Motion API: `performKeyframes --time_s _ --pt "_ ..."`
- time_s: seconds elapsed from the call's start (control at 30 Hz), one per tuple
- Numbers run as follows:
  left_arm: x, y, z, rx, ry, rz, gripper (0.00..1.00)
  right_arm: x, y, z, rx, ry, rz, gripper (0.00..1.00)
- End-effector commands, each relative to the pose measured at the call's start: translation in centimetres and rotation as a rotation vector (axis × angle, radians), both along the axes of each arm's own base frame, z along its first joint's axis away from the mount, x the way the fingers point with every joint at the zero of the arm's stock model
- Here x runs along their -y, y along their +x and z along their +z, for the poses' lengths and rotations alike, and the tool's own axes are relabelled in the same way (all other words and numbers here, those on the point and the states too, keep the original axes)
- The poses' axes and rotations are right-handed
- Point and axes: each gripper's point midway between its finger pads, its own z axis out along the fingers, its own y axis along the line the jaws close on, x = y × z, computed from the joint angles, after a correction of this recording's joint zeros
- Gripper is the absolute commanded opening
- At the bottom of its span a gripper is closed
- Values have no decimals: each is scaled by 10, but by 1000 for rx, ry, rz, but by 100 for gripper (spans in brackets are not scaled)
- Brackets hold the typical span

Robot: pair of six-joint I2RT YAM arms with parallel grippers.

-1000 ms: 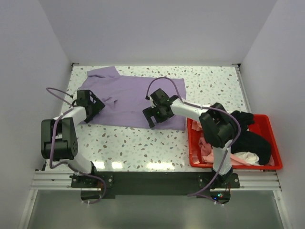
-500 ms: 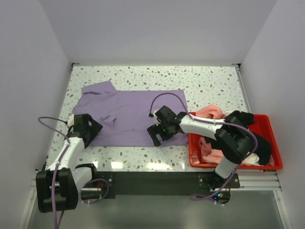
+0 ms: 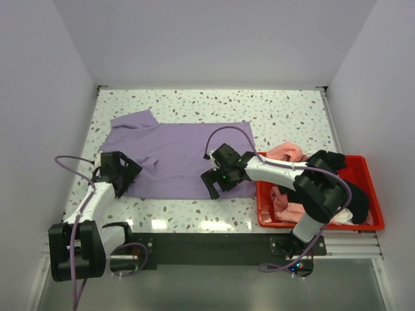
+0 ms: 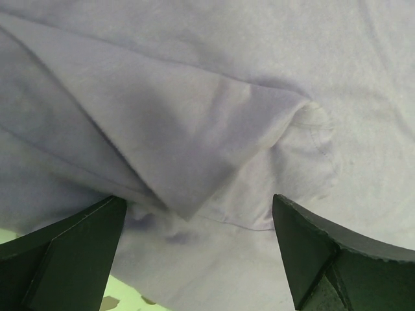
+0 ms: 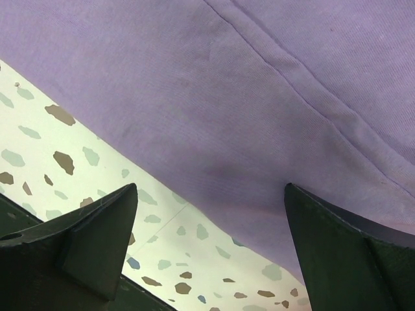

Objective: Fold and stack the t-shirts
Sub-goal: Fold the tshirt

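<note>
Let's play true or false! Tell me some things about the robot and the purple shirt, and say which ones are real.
1. The purple t-shirt lies spread on the table. True.
2. The red bin is empty. False: pink, black and white clothes are in it.
3. The left fingers and right fingers are open. True.
4. The right fingers squeeze a black shirt. False: they hold nothing, at the purple t-shirt's near edge.

1 purple tee (image 3: 175, 155), 1 red bin (image 3: 324, 226), 2 pincers (image 3: 126, 176) (image 3: 211, 183)
</note>
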Motion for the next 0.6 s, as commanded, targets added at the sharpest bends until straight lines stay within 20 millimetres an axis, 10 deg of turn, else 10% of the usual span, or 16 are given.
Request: performKeyframes --time_s 0.0,0.17,0.57 --pt "5 30 21 102 -43 -8 100 -6 7 11 17 12 -9 99" --pt "-8 32 26 55 2 43 100 -2 6 13 20 2 -11 99" --pt "-37 -31 7 -187 147 160 100 17 0 8 24 -65 -24 99"
